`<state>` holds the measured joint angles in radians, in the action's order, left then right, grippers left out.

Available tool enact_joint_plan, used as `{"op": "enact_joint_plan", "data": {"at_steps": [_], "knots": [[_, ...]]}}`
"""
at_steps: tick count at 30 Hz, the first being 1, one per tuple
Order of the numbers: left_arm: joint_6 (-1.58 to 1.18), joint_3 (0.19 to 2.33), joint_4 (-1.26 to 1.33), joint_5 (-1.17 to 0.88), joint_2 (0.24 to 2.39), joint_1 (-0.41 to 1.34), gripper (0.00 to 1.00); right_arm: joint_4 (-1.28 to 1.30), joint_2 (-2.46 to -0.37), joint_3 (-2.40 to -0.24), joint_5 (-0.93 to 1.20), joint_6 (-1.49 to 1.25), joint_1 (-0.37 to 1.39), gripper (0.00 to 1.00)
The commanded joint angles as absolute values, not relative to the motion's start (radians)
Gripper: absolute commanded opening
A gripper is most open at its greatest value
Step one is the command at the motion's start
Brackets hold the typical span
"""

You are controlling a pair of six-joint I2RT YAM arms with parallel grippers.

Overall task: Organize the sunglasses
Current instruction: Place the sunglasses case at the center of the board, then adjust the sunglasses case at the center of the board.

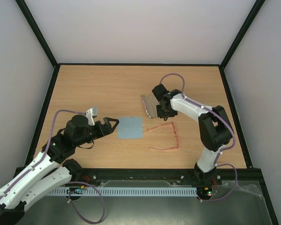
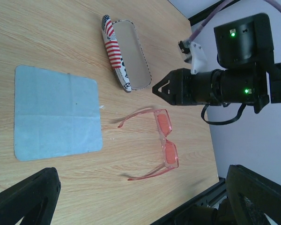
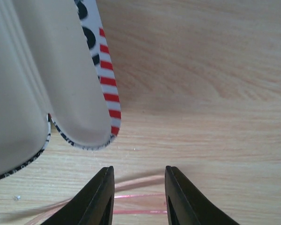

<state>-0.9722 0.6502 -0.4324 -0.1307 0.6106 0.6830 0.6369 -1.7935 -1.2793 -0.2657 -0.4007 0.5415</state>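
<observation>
The sunglasses (image 1: 166,137), a thin reddish-orange frame with the arms unfolded, lie on the table right of centre. They also show in the left wrist view (image 2: 165,138). One arm of the sunglasses (image 3: 136,186) runs between my right fingers in the right wrist view. My right gripper (image 1: 162,112) is open and empty, its tips (image 3: 139,169) low over the table between the sunglasses and the open flag-patterned case (image 1: 149,106). My left gripper (image 1: 114,123) is open wide and empty, left of the light blue cloth (image 1: 130,127); its fingers (image 2: 28,199) frame the bottom of the left wrist view.
The case (image 2: 126,54) lies open with its pale lining (image 3: 42,79) up, just left of the right gripper. The blue cloth (image 2: 56,112) lies flat at the table's centre. A black rail (image 1: 140,174) runs along the near edge, and walls enclose the other sides.
</observation>
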Motion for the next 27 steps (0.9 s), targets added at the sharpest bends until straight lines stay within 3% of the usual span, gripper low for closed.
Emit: {"op": "enact_joint_plan", "data": {"at_steps": [1, 6, 27], "knots": [[-0.972, 0.65, -0.424, -0.142, 0.613, 0.676, 0.99, 0.595, -1.72, -1.218, -0.207, -0.416, 0.541, 0.31], [-0.972, 0.647, -0.411, -0.147, 0.624, 0.677, 0.99, 0.57, -1.711, -1.179, -0.169, -0.419, 0.548, 0.22], [-0.976, 0.635, -0.403, -0.147, 0.629, 0.677, 0.99, 0.635, -1.769, -1.263, -0.157, -0.445, 0.741, 0.18]]}}
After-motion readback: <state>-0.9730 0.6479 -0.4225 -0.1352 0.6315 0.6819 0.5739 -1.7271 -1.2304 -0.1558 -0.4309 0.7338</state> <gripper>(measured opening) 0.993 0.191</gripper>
